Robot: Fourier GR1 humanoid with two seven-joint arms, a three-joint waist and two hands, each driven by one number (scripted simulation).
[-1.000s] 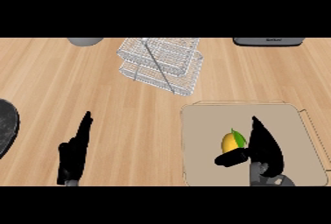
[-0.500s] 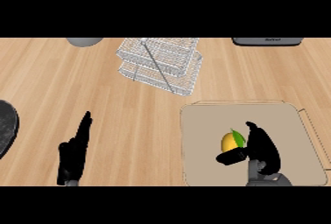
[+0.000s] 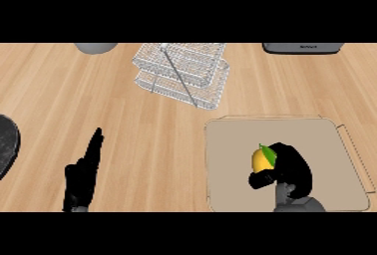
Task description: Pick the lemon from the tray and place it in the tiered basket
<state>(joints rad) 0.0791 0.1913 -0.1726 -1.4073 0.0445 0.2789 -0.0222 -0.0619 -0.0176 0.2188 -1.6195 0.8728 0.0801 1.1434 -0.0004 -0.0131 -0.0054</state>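
The right hand (image 3: 290, 172) curled round the lemon (image 3: 260, 159) within the tray (image 3: 236, 139); the left hand (image 3: 83, 174) rested open at lower left. Light, firm and smooth-skinned, the lemon probably suited a grip across its middle.

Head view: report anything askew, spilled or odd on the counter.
Nothing spilled or damaged. Only the white wire tiered basket sits turned at an angle to the square beige tray, where the right hand curls round the yellow lemon.

Light is bright and even across the pale wooden bench (image 3: 110, 124) and the beige flat tray (image 3: 294, 134). The black right hand (image 3: 290, 172) reads as a flat dark silhouette, its surface shading lost.
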